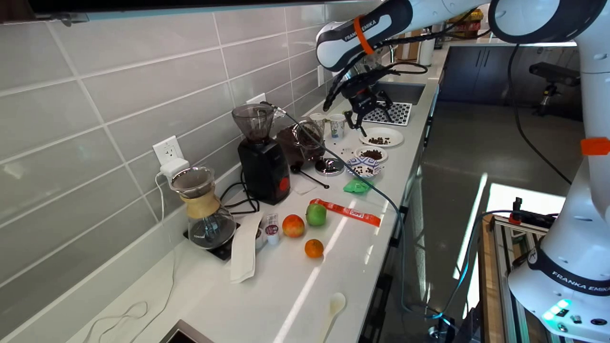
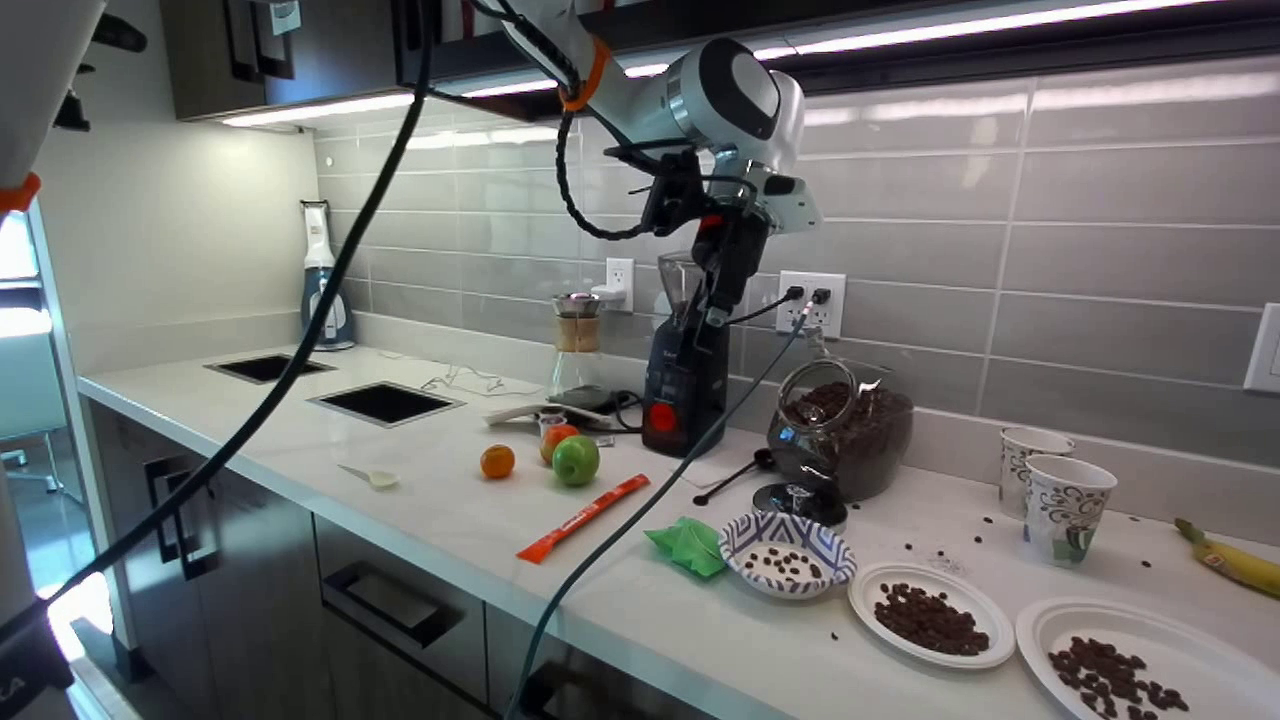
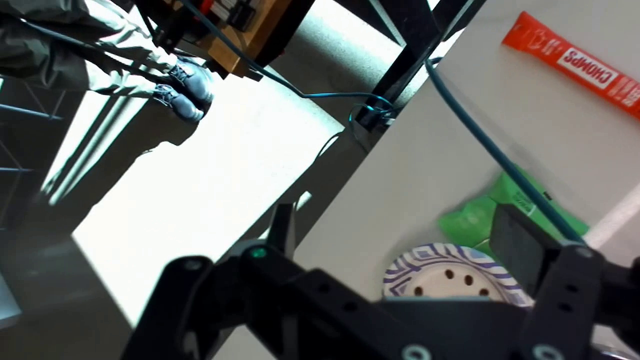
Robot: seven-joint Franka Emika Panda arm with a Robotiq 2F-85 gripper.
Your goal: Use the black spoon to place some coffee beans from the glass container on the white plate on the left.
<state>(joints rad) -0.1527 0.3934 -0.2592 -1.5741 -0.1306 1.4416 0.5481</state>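
The small black spoon (image 1: 312, 177) lies on the counter beside the glass container (image 1: 298, 145); it also shows in an exterior view (image 2: 735, 478). The glass container (image 2: 862, 440) is tipped, its mouth toward the grinder side, full of dark coffee beans (image 2: 880, 410). A small white plate (image 2: 1000, 645) and a larger white plate (image 2: 1210, 650) both hold beans; they show in an exterior view too (image 1: 384, 155). My gripper (image 1: 377, 126) is open and empty, raised above the counter. In the wrist view, the gripper (image 3: 397, 220) has nothing between its fingers. The spoon is out of that view.
A patterned bowl (image 3: 440, 254) with a few beans and a green packet (image 3: 467, 222) lie below. A silver lid (image 1: 329, 166), black grinder (image 1: 263, 166), paper cups (image 2: 1065, 505) and fruit (image 2: 576, 461) stand nearby. A blue-green cable (image 2: 640, 505) crosses the counter.
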